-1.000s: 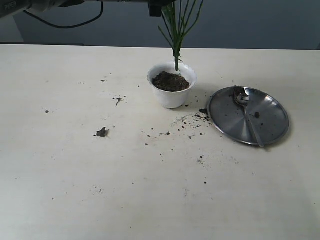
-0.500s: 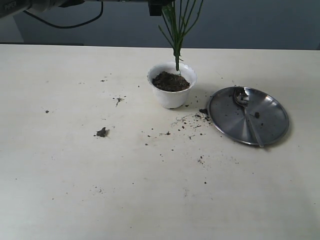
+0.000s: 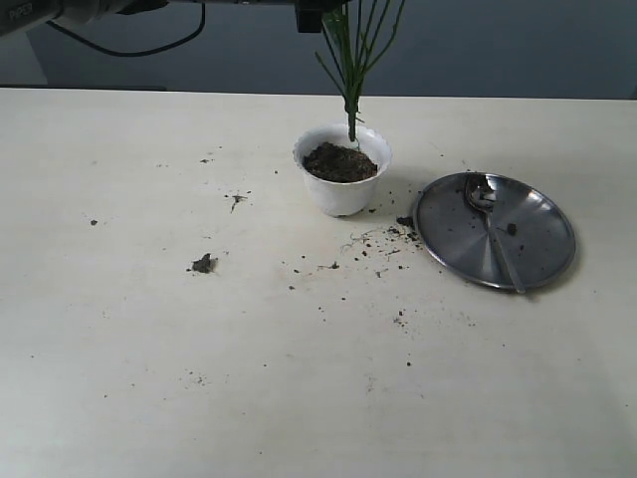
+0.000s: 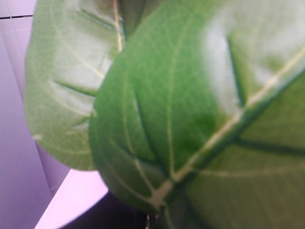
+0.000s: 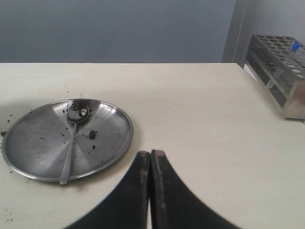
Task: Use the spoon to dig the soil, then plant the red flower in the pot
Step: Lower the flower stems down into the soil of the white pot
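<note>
Exterior view: small white scalloped plastic pot sits upper centre on the pale counter, filled with dark brown crumbly soil. The red flower shows here only as a bunch of thin green stems, upright, with the lower end meeting the soil at the pot's back edge and the top cut off by the frame. The left claw is a dark block at the top edge, right against the stems, and reads as clamped on them. No blooms visible.

Round shiny steel plate lies right of the pot, apart from it. A small silver metal spoon lies in the plate, bowl toward the top of the frame. Loose soil specks sit on the counter between pot and plate, plus one small clump at left centre.

Left wrist view: large green veined leaves fill nearly the whole frame, out of focus. The claw itself is partly hidden behind them.

Right wrist view: right claw at bottom centre, black fingers pressed together, clenched on nothing, over bare counter. Plate at left with the spoon lying in it; the spoon bowl carries soil bits, and there are crumbs on the plate. Grey tube rack at the right edge, with a blue-capped tube in it.
</note>
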